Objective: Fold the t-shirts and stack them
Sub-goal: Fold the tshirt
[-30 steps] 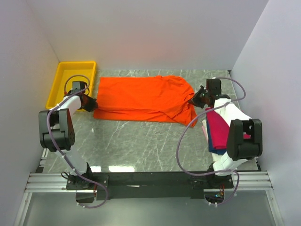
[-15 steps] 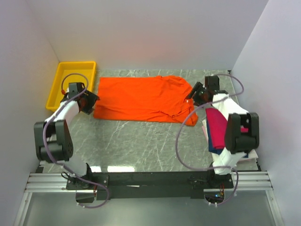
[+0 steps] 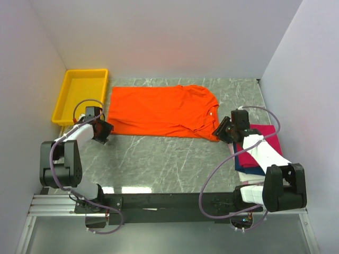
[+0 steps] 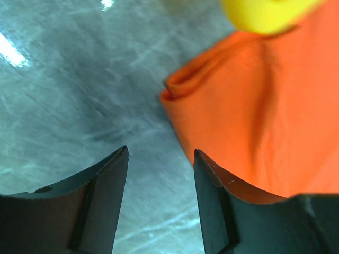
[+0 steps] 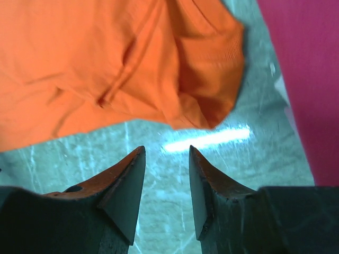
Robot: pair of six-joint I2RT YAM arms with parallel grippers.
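Note:
The orange t-shirt [image 3: 159,111] lies spread flat across the back of the table, its collar toward the right. My left gripper [image 3: 104,132] hangs just off its near left corner, open and empty; in the left wrist view the gripper [image 4: 160,153] stands over bare table with the orange t-shirt's folded corner [image 4: 254,121] ahead and to the right. My right gripper [image 3: 222,130] is off the near right corner, open and empty. In the right wrist view this gripper [image 5: 166,151] is over bare table, just short of the orange sleeve [image 5: 206,79]. A magenta t-shirt [image 3: 253,151] tops a stack with a navy one [image 3: 244,166].
A yellow tray [image 3: 79,95] stands at the back left, close to the orange shirt's left edge, and shows as a blur in the left wrist view [image 4: 265,13]. White walls close in on three sides. The right arm crosses over the stack.
Both grippers were shut at the orange shirt's ends; they opened, let it go and drew back toward the near side. The shirt's right end now lies flatter.

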